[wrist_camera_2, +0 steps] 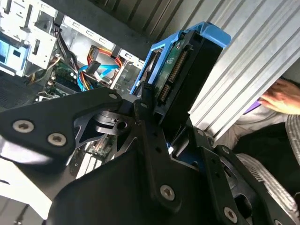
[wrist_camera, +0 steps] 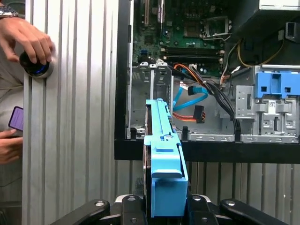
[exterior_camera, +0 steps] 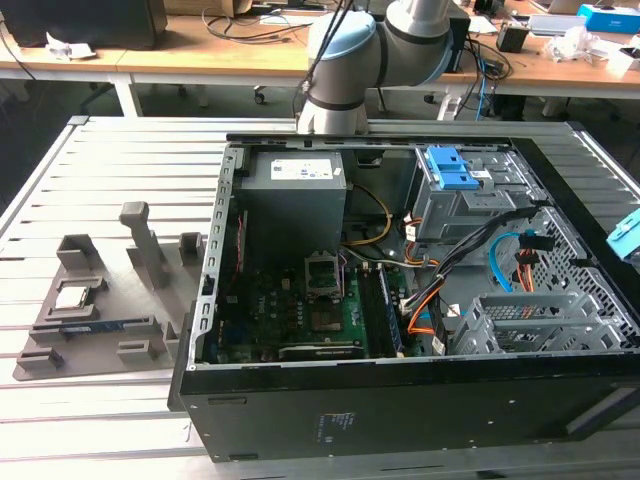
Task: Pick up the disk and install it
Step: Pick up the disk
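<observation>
Disk point(wrist_camera: 165, 154) is clamped edge-on in the gripper point(wrist_camera_2: 180, 124), over the slatted table point(wrist_camera: 79, 140) just outside the open computer case point(wrist_camera: 123, 93). It is judged rigid, fairly heavy and shock-sensitive. A hold on the carrier's flat sides, clear of the connector point(wrist_camera_2: 171, 75), is judged best.

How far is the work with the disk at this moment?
Done: the pickup. The black gripper fingers are shut on the flat silver hard drive in a blue plastic carrier. In hand: it hangs over the ribbed metal table, outside the open black computer case. Left: it is in no bay yet.
</observation>
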`<state>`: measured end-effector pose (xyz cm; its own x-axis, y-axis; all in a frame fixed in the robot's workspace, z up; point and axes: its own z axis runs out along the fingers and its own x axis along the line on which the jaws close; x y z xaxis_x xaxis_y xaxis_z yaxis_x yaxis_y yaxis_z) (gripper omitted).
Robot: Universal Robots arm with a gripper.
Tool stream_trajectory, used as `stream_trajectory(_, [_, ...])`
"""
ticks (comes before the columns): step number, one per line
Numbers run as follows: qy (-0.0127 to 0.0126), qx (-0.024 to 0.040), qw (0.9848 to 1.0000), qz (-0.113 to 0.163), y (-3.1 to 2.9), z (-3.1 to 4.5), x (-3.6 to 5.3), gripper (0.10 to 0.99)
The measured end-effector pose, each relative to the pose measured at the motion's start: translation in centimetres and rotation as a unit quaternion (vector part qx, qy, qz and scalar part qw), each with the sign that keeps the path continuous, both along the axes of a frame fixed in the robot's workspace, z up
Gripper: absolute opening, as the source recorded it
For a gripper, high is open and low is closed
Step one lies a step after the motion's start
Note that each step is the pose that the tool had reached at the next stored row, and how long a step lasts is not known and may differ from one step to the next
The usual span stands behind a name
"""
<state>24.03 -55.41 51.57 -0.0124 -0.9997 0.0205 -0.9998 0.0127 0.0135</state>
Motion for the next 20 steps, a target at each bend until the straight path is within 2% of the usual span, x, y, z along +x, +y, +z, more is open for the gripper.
stream_trajectory(2, [0.0000, -0.0001, 0.9999, -0.016, 0.01, -0.33, -0.01, 0.365])
stream_trajectory(5, [0.0000, -0.0001, 0.9998, -0.020, 0.22, -0.51, -0.45, 0.365])
stream_trajectory(6, [0.0000, 0.0000, 0.9998, -0.021, 0.43, -0.84, -0.74, 0.365])
stream_trajectory(16, [0.0000, 0.0000, 0.9998, -0.022, 1.25, -3.11, -0.77, 0.365])
stream_trajectory(20, [0.0001, -0.0002, 0.9998, -0.022, 1.27, -3.83, -1.64, 0.365])
